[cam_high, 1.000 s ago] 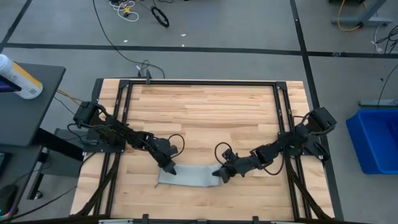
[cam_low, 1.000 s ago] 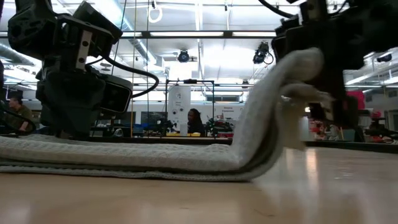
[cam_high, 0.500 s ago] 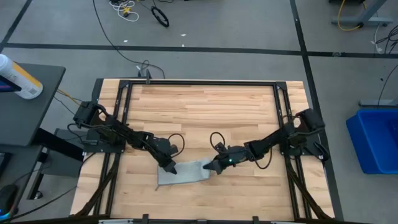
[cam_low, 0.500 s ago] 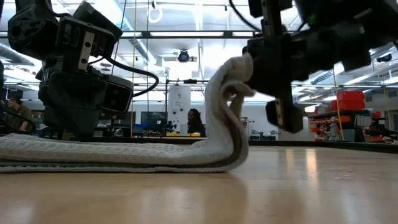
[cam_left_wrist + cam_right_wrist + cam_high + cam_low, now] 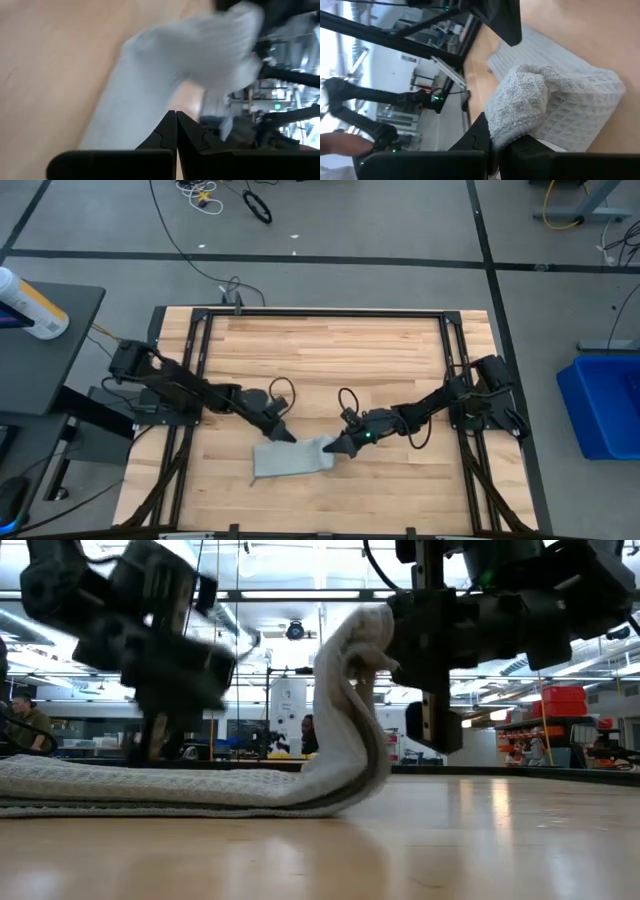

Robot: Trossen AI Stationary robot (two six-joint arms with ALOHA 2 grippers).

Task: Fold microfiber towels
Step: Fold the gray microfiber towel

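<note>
The light grey-blue microfiber towel (image 5: 285, 460) lies near the table's front edge, its left part flat on the wood (image 5: 150, 785). Its right end (image 5: 355, 635) is raised and curls over toward the left. My right gripper (image 5: 334, 448) is shut on that raised end. My left gripper (image 5: 284, 434) is shut, with fingertips together in the left wrist view (image 5: 176, 115), and stands by the towel's far edge. The towel shows beyond those fingertips (image 5: 150, 85). My right gripper pinches the towel's bunched right end (image 5: 517, 107) between its two fingers, several layers together. The fingers come from the table's right, slanting down. That end is lifted clear and arches up (image 5: 350, 690), slack, while the towel's left part lies on the table. My left gripper is at the towel's far edge; I cannot tell whether it touches the cloth.
Black frame rails (image 5: 200, 360) run along the table's left, right and far sides. The far half of the wooden table (image 5: 330, 360) is bare. A blue bin (image 5: 605, 400) stands off the table's right, and a bottle (image 5: 30, 305) off its left. A person (image 5: 312, 735) sits far behind.
My right gripper has carried the towel's right end up and toward the table's left, so that end stands folded over while the left part stays flat. My left gripper has gone up and a little toward the far edge, off the towel's far left part.
</note>
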